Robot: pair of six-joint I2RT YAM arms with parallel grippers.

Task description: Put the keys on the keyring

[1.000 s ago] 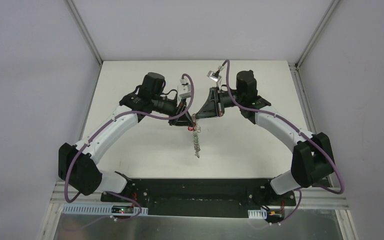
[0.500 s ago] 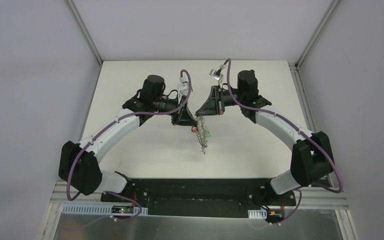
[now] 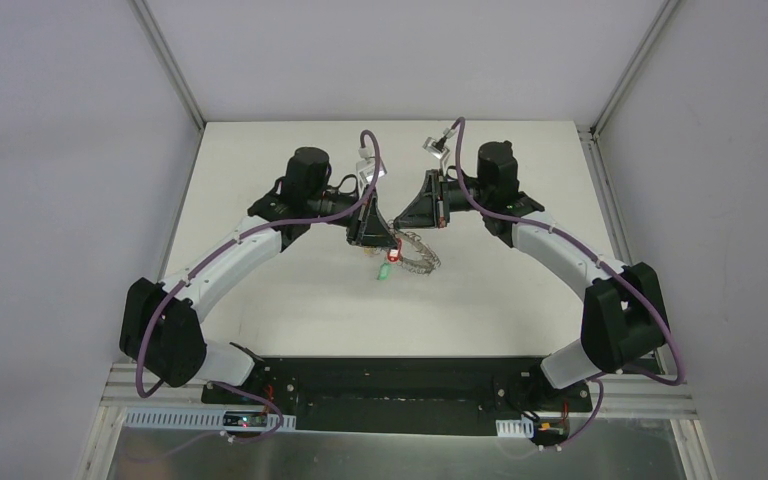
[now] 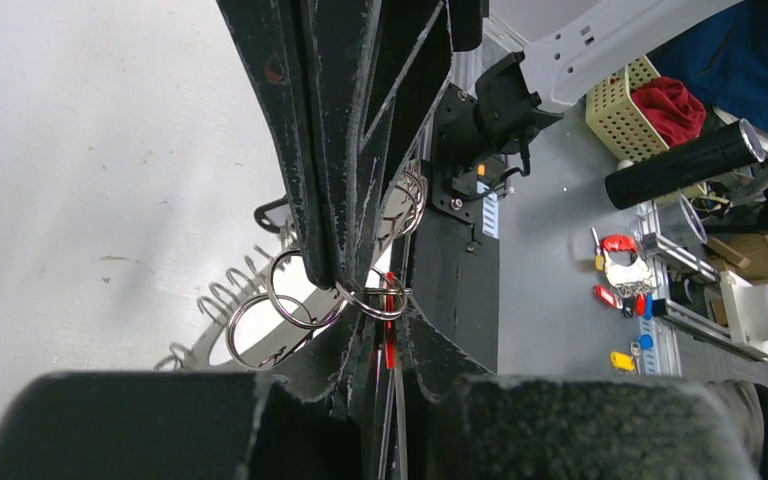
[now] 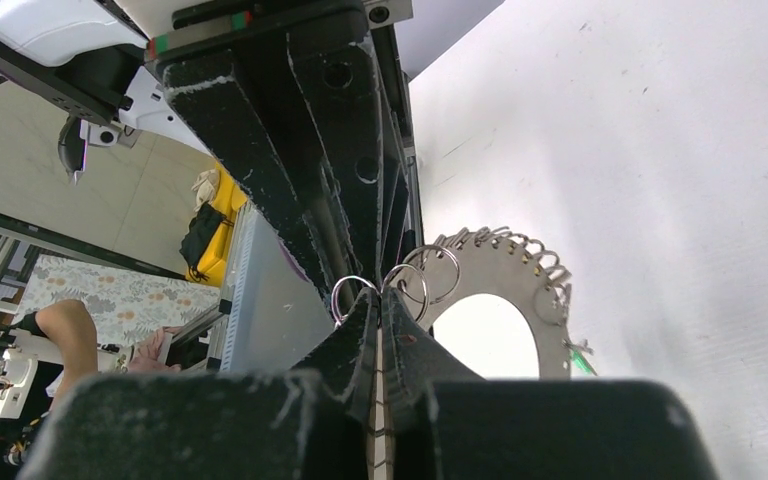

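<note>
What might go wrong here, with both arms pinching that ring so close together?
1. The right tool seems to grip the keyring only by small loops at its rim. The rest hangs free over the table, so it may swing or slip out.
2. The left tool pinches small loops of the keyring right against the right tool's tips; a small misstep might knock them together.
3. The green key dangles below and might snag.

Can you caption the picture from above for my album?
The left tool and right tool pinch the keyring, red key and green key dangling.
</note>
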